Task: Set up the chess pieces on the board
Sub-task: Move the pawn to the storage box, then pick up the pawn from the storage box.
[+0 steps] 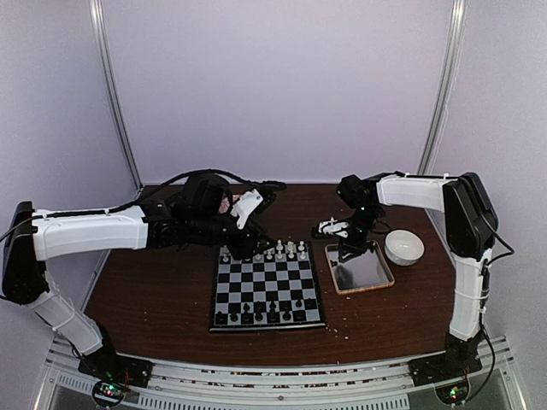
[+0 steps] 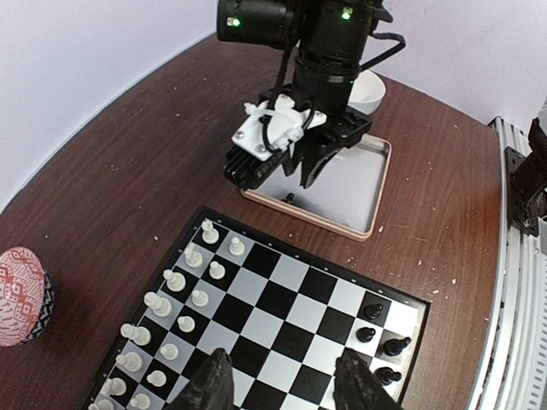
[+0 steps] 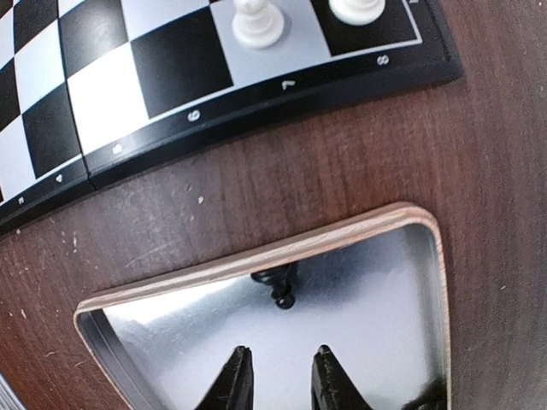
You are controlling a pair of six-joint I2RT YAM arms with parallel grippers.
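Right wrist shows 2 tiny black chess pieces (image 3: 283, 295) in the tray (image 3: 256, 257).

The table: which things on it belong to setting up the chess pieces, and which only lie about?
Job: chessboard; white pieces; black pieces; two black pieces lying in the wooden-rimmed tray.
Lying about: white bowl; red-patterned object.

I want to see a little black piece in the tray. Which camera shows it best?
The right wrist view: one black piece shows close and clear by the tray rim. The left wrist view shows only a dot; from the top, I cannot make it out.
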